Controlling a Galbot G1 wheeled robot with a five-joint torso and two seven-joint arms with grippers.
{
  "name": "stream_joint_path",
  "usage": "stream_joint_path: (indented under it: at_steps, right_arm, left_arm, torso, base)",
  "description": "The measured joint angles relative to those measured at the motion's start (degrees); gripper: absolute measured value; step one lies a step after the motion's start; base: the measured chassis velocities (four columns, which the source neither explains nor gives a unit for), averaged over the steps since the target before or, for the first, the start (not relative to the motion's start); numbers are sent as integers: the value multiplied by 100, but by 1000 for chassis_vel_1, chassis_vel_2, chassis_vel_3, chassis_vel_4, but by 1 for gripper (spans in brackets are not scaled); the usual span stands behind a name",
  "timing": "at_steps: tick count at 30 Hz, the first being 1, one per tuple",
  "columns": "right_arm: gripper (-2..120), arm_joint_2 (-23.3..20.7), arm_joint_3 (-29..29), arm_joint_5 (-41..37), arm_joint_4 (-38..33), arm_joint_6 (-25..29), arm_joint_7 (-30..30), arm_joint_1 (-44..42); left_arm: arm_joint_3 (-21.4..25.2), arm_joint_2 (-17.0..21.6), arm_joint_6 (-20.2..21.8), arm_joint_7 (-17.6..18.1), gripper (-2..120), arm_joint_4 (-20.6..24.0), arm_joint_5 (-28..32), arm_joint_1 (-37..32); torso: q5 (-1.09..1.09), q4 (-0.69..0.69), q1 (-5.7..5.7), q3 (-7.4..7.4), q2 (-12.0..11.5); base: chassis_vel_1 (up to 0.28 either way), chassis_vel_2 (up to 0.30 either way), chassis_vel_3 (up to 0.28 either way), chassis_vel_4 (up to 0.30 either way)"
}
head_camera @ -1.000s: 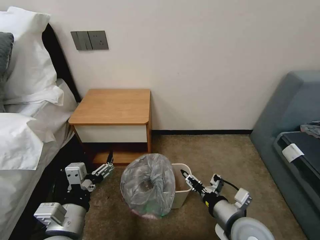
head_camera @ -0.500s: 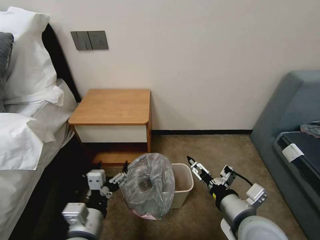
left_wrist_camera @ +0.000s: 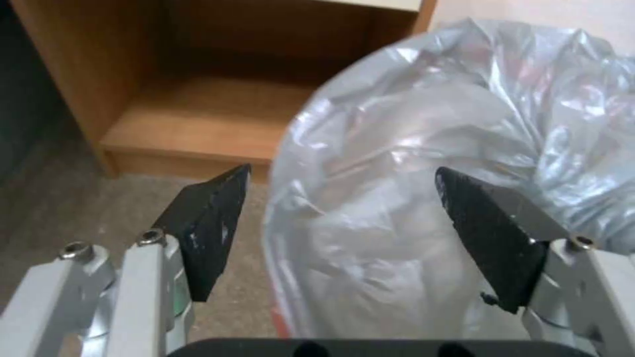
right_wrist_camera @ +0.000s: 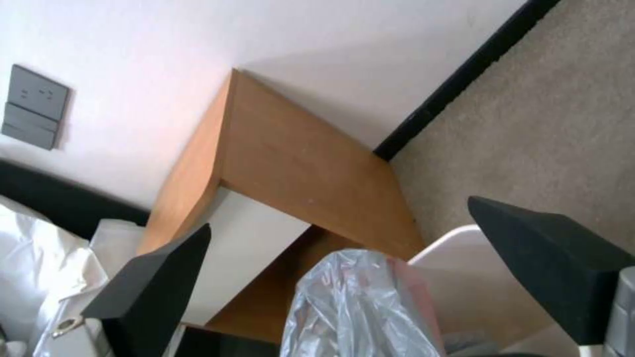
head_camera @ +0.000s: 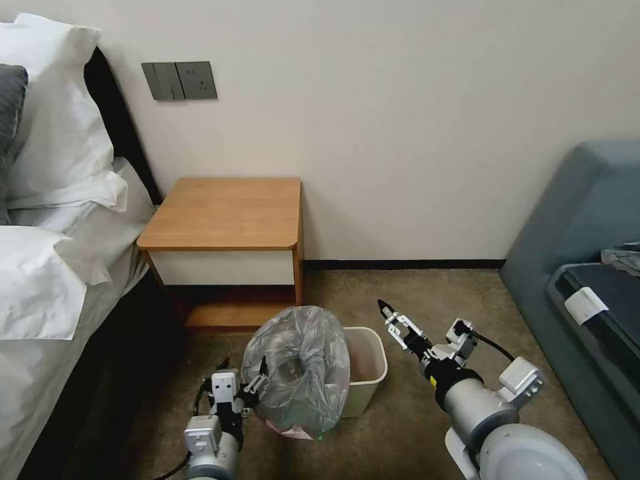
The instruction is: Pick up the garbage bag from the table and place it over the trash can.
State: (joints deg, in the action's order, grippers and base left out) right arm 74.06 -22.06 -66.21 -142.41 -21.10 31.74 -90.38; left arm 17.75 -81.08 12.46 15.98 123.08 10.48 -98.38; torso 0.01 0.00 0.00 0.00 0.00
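Left tool (left_wrist_camera: 341, 198) wide apart around the garbage bag (head_camera: 298, 368); right tool (head_camera: 393, 319) wide, just beyond the trash can (head_camera: 371, 360).

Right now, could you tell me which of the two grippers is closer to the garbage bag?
The left gripper: its open fingers sit right beside the garbage bag, while the right gripper hovers apart, beyond the trash can.

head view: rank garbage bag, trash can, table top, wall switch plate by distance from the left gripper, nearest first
1. garbage bag: right beside the open left gripper, on the gripper's right.
2. trash can: just past the bag, its exposed rim farther right.
3. table top: ahead, against the wall.
4. wall switch plate: high on the wall above the table.
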Motion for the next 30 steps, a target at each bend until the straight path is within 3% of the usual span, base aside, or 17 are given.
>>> stream_joint_path:
  at_steps: [15, 30]
  right_arm:
    - [100, 11, 39, 133, 63, 100, -17, -89]
    - [100, 171, 127, 359, 256, 177, -33, -144]
  left_arm:
    - [-216, -14, 5, 53, 78, -419, 67, 513]
    - [-409, 52, 392, 256, 78, -632, 280, 1038]
  torso:
    - [-1, 0, 0, 0, 0]
    - [-2, 0, 0, 0, 0]
  base:
    - [0, 0, 0, 0]
    - [0, 0, 0, 0]
